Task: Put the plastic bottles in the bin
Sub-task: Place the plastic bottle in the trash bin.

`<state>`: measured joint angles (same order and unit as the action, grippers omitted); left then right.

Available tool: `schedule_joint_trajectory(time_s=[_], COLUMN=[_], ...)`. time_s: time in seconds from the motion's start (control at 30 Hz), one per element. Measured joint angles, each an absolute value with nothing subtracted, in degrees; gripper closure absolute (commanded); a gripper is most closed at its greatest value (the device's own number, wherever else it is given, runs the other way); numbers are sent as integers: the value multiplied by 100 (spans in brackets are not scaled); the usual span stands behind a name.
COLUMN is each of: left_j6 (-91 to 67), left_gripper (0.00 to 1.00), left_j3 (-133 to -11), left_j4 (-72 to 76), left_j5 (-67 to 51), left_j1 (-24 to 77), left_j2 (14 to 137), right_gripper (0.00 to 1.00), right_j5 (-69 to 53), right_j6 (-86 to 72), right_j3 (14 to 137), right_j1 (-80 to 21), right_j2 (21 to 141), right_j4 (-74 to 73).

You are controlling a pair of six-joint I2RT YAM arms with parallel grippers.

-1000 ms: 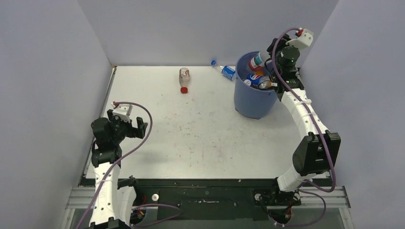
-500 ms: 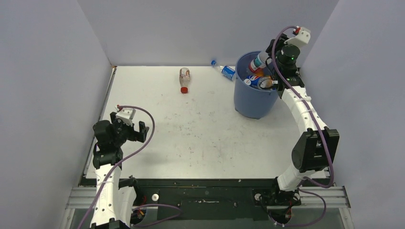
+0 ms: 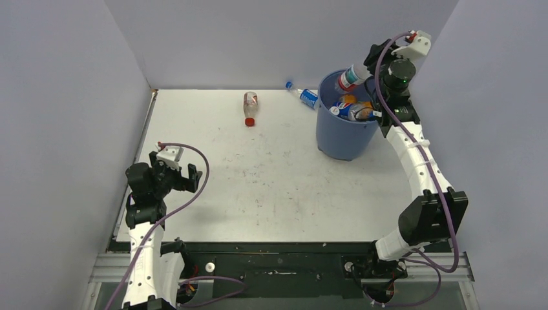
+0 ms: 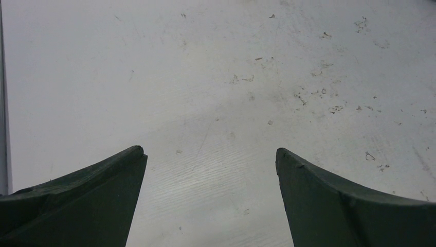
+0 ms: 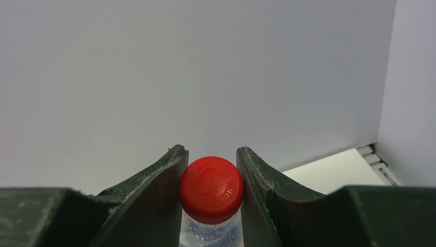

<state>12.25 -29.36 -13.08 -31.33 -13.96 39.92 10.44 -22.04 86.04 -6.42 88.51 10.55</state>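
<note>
The blue bin point(image 3: 340, 137) stands at the back right of the table and holds several bottles point(image 3: 352, 108). My right gripper point(image 3: 371, 62) is above the bin's far rim. It is shut on the red cap point(image 5: 211, 188) of a clear bottle point(image 3: 351, 77) with a white and red label, which hangs tilted over the bin. A clear bottle with a red cap point(image 3: 249, 106) lies at the back middle. A blue-capped, blue-labelled bottle point(image 3: 302, 95) lies behind the bin's left side. My left gripper point(image 3: 176, 177) is open and empty over the table's left part, as the left wrist view point(image 4: 209, 152) shows.
Grey walls close in the table on the left, back and right. The right arm reaches along the right wall point(image 3: 491, 129). The white tabletop point(image 3: 271, 174) is scuffed. A black frame point(image 3: 278, 255) runs along the near edge.
My right gripper has risen and moved a little to the right with the bottle, lifting it higher over the bin. The left arm shifted slightly at first, then stayed still.
</note>
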Motion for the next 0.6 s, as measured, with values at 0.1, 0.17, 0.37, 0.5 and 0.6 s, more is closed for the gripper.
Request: schedule_joint_trajectory(time_s=[0.1,0.17,0.37,0.5,0.6], left_j6=[1181,1144,1100,1103,1100], left_gripper=[4,4,4,4,4], left_j3=[-2936,-2936,-2936,-2936,-2936], left_j4=[-1275,-1258,-1179,-1157,-1068], left_j5=[-3135,-3138,-3157,-3157,-3157], left_j1=[-1396,-1396,-1396,-1396,-1396], left_j2=[3970,3970,4091,4191,4233], right_gripper=[95,95,95,95,95], right_j5=[1269,1444,2062,2279,2283], right_j6=[-2093,-2012,-1767,-1584,-1557], right_j3=[8914,9054,8781,8477,8451], right_j1=[-644,-644,-642,-642,-635], right_j2=[8694,8646,8425,8468,8641], right_j4=[978,996,915,648,539])
